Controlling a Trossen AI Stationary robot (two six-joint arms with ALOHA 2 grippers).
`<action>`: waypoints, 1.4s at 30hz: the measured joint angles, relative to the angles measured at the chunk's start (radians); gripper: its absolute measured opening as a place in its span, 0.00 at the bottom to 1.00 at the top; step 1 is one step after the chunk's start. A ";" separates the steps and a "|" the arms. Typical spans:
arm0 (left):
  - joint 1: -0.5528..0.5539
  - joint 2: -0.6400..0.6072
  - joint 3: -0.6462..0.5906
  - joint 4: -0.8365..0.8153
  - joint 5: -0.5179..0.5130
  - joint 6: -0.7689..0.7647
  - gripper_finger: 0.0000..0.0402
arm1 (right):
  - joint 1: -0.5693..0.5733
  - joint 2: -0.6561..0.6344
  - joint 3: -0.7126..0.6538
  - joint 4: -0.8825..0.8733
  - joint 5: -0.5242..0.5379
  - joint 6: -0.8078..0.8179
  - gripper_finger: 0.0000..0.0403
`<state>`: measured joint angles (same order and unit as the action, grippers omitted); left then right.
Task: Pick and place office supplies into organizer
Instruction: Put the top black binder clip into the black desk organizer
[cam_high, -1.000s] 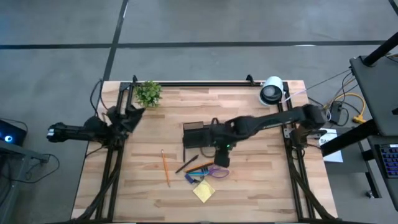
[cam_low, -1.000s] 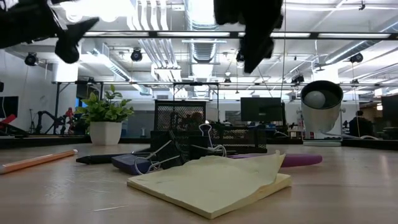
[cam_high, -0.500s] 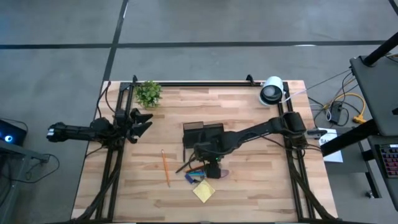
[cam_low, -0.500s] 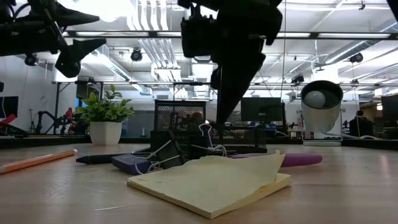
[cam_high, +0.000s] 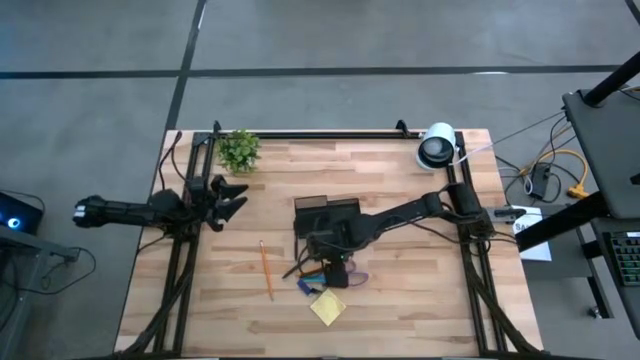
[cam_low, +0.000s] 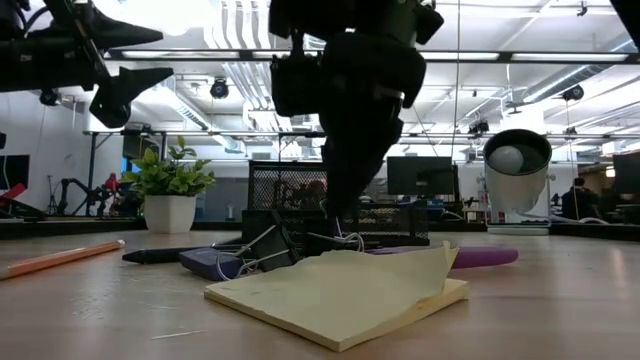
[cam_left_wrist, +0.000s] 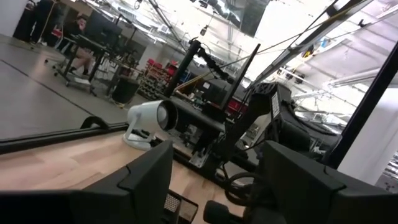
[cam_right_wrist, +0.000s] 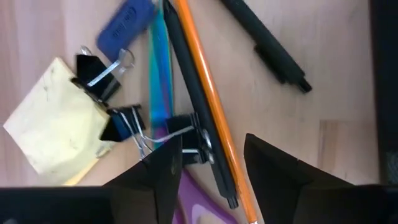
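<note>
The office supplies lie in a loose pile on the table near the black organizer (cam_high: 325, 215): a dark pen (cam_right_wrist: 198, 134), an orange pencil (cam_right_wrist: 205, 81), black binder clips (cam_right_wrist: 102, 74), purple scissors (cam_right_wrist: 199, 211) and a yellow sticky-note pad (cam_right_wrist: 53, 134). A second orange pencil (cam_high: 266, 270) lies apart, left of the pile. My right gripper (cam_right_wrist: 211, 142) is open and low over the pile (cam_high: 335, 265), pointing down, its fingers on either side of the pen and pencil. My left gripper (cam_high: 225, 195) is open and waits in the air at the table's left.
A small green plant (cam_high: 239, 150) stands at the far left corner. A round white-and-black device (cam_high: 436, 146) stands at the far right corner. Another black pen (cam_right_wrist: 267, 43) lies between the pile and the organizer. Bare wood shows along the near edge and the right side.
My right gripper has come down from well above the table and moved slightly toward the left and near edges, and is now low over the pile. My left gripper has moved a little toward the table's middle. The supplies have not moved.
</note>
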<state>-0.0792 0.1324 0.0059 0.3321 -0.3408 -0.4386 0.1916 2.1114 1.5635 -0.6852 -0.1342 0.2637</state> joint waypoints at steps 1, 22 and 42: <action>0.000 0.004 0.000 -0.004 0.000 0.000 0.59 | 0.000 0.001 -0.001 0.000 0.000 0.000 0.38; 0.000 0.033 0.002 -0.002 0.000 -0.002 0.59 | -0.031 -0.012 0.101 -0.067 0.044 0.049 0.02; 0.000 0.030 0.002 -0.008 -0.005 0.000 0.59 | -0.193 0.054 0.198 -0.124 0.194 0.829 0.02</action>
<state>-0.0791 0.1626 0.0078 0.3245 -0.3458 -0.4381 -0.0019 2.1651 1.7611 -0.8090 0.0596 1.0923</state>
